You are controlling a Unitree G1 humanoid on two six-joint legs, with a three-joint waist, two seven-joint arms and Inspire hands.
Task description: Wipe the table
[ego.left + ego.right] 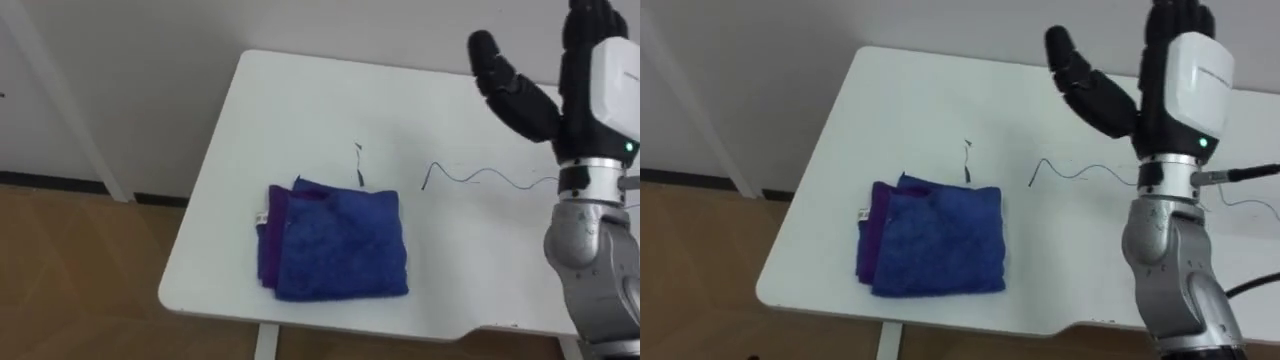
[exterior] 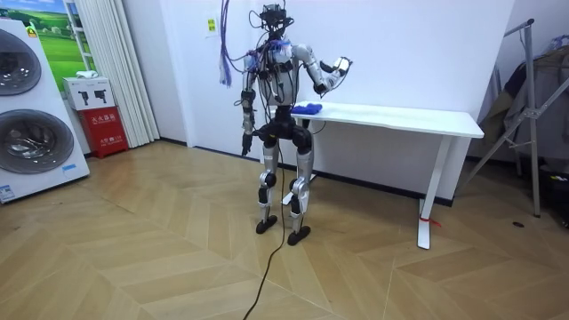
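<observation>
Right hand [image 1: 560, 95]: raised above the far right part of the table, wrist below, dark fingers [image 1: 510, 85] straight and spread, pointing up and to the left. Holds nothing and touches nothing.

Below the hand: thin dark wavy line [image 1: 480, 177] on the tabletop, running left to right. Cannot tell whether it is a drawn mark or a thread. A short dark mark [image 1: 358, 160] lies further left, just behind the cloth's far edge.

Folded blue terry cloth [image 1: 340, 248]: flat on the white rectangular table [image 1: 300, 120], near the front edge and towards the left end. A purple layer and a small white tag show at its left side. It is well apart from the right hand, and nothing lies between them but the two dark marks.

Around the table: brown wooden floor [image 1: 80, 270] to the left, pale wall [image 1: 120, 80] behind.

Room view: the robot stands upright at the table's end on the room view's left. Left hand [image 2: 244, 145] hangs beside its hip. Its fingers are too small to read.

Further off: stacked white washing machines [image 2: 31, 133] and a red box [image 2: 107, 132] at the room view's left. A grey metal stand [image 2: 533, 116] is beyond the table's other end.
</observation>
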